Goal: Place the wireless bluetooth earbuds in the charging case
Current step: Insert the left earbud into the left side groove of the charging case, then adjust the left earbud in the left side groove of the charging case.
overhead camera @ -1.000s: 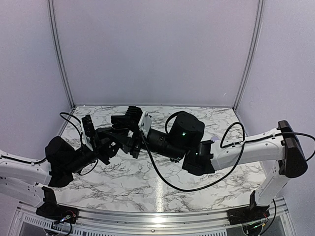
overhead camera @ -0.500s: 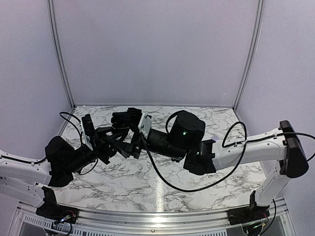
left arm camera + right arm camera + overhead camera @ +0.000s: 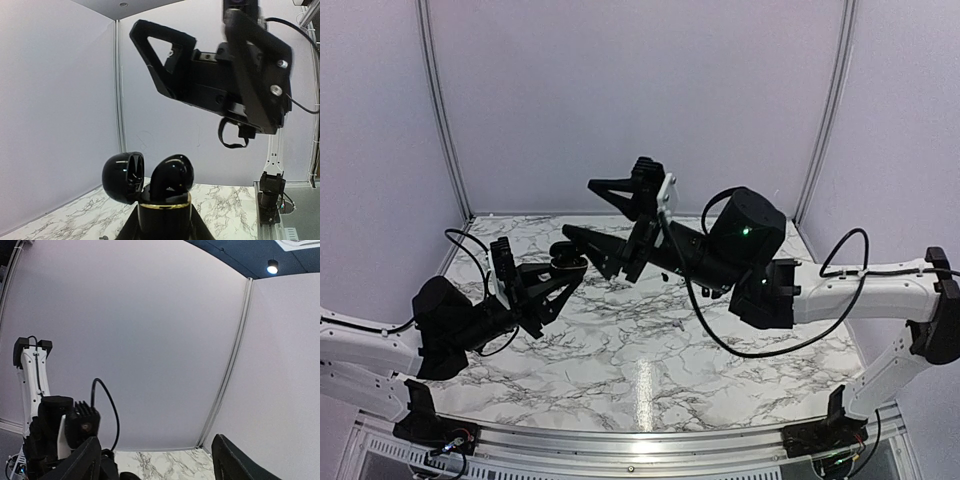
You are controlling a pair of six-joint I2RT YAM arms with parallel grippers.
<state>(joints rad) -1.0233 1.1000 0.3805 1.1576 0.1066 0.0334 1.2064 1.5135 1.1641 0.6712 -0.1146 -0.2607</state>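
Note:
My left gripper [image 3: 560, 268] is shut on a black charging case with a gold band [image 3: 165, 212] and holds it upright above the table. The case's lid [image 3: 123, 176] is swung open to the left. A glossy black earbud [image 3: 173, 173] stands in the case's opening and sticks out of the top. My right gripper [image 3: 596, 212] hangs above and just right of the case, open and empty. It fills the top of the left wrist view [image 3: 210, 80]. In the right wrist view its fingers [image 3: 85, 460] stand wide apart with nothing between them. Another black earbud lies on the table.
The marble table [image 3: 650, 340] lies below both arms, walled by pale panels [image 3: 640, 100] at the back and sides. The right arm's black cable [image 3: 720, 350] loops over the table's middle. The left arm shows at the left of the right wrist view [image 3: 50, 425].
My right gripper was down at the case one second ago. It has risen up and back to the right and now stands open. The left gripper has held its place.

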